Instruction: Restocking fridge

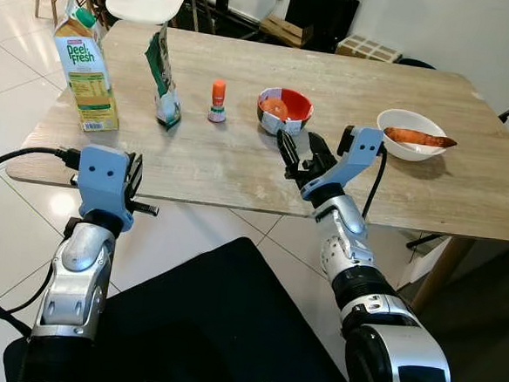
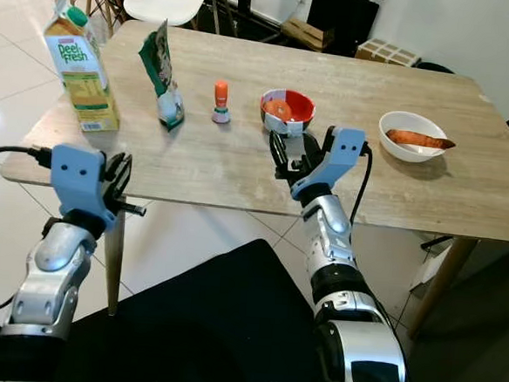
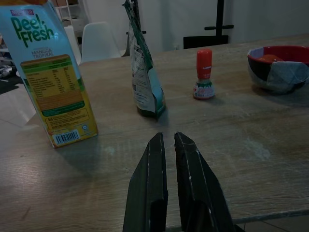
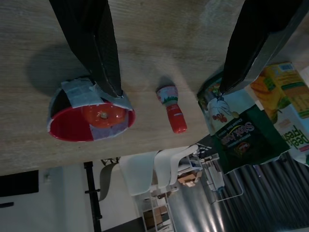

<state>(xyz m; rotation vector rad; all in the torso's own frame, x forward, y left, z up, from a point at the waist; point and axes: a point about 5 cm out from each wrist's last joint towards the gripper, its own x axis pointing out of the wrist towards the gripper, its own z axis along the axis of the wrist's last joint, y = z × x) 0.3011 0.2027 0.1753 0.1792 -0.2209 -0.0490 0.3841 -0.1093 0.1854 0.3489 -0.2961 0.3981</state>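
Matt wood-grain table [image 1: 239,164], glossy floor tiles [image 1: 8,95]

Two silver jointed arms carry pale blue wrist housings, black cables and long black-fingered tools, apparently over a black torso.

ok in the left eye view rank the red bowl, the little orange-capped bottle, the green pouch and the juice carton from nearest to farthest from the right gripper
1. Red bowl wrapped in grey tape, just beyond the open right gripper.
2. Small orange-capped bottle, further to the robot's left.
3. Green standing pouch, left again.
4. Yellow-green Peel Fresh juice carton, near the table's left edge.
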